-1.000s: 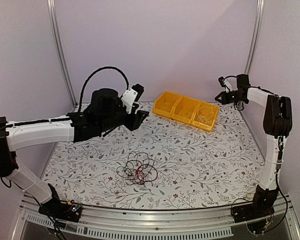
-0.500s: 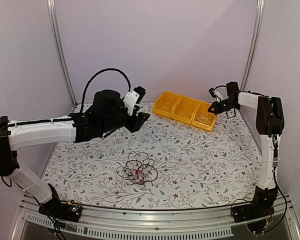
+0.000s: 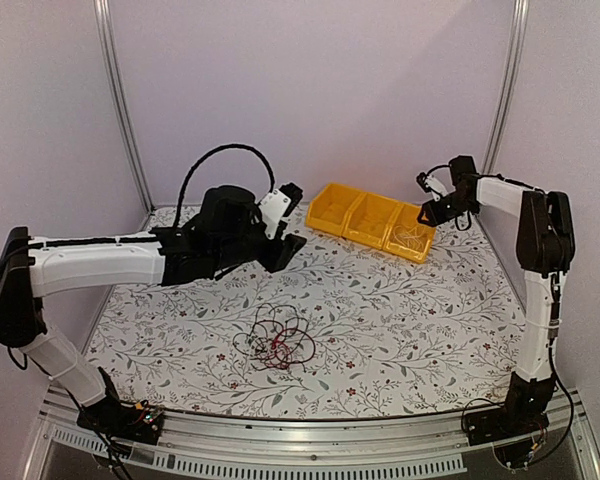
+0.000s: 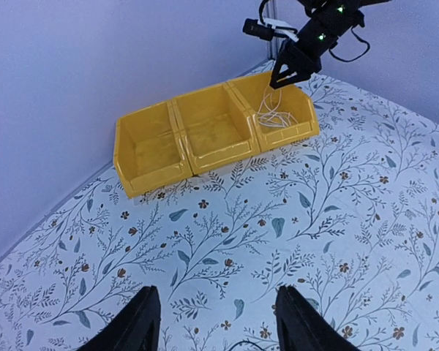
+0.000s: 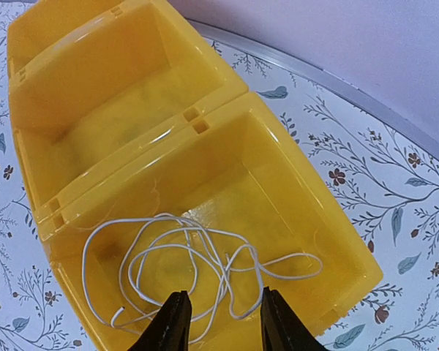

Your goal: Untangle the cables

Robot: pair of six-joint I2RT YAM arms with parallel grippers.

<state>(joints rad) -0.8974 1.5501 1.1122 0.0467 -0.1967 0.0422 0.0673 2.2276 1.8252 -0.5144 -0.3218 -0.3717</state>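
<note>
We find the cable tangle (image 3: 278, 340) on the counter (image 3: 430, 320), in front of the yellow bins (image 3: 375, 222); the left arm (image 3: 110, 262) (jaws wide, empty) hangs between, nearer than the right arm (image 3: 500, 190), jaws parted above the bins.

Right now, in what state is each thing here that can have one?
Tangle of thin black and red cables: knotted, lying on the floral cloth, untouched.
Thin white cable: loosely coiled inside the bin's right-end compartment.
Yellow plastic three-compartment bin: other two compartments empty.
Left claw: open, empty, above the cloth.
Right claw: open, empty, above the white cable.
</note>
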